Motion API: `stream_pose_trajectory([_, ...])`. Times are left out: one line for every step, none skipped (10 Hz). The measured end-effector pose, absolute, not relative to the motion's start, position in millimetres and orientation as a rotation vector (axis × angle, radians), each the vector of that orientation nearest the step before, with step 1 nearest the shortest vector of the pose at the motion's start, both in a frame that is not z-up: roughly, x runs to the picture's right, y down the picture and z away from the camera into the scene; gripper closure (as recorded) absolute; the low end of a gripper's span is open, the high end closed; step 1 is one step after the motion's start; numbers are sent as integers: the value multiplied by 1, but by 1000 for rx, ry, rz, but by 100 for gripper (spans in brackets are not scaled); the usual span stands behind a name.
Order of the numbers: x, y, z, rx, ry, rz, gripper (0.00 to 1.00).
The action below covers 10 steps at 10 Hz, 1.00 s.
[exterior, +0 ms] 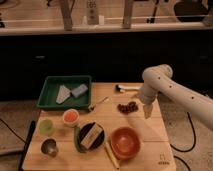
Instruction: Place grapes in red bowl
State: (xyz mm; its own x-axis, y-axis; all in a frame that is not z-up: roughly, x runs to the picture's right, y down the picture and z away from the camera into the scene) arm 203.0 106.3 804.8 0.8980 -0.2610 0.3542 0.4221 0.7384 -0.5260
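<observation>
Hand (147, 111) hangs pointed down over worktop's (160, 145) edge, just beside grapes (128, 106); spread open. Grapes lie on bare wood, on tray (65, 77) side of hand, cluster's long axis running sideways toward it. Red bowl (124, 141) waits near, toward front edge. Short sideways shift looks needed before any grasp.
</observation>
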Motion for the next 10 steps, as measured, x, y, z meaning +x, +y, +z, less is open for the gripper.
stream_pose_trajectory([201, 103, 808, -636, -255, -385, 20])
stream_pose_trajectory([196, 100, 814, -629, -242, -388, 20])
stream_pose_trajectory([191, 98, 820, -623, -230, -388, 20])
stream_pose_trajectory([187, 97, 827, -620, -217, -387, 20])
stream_pose_trajectory([183, 96, 837, -618, -204, -386, 20])
stream_pose_trajectory([178, 99, 850, -622, -190, -385, 20])
stream_pose_trajectory([177, 102, 858, -626, -181, -382, 20])
stream_pose_trajectory([175, 105, 865, -630, -174, -378, 20])
stream_pose_trajectory([176, 108, 872, -635, -163, -372, 20])
stream_pose_trajectory([176, 111, 876, -638, -156, -364, 20])
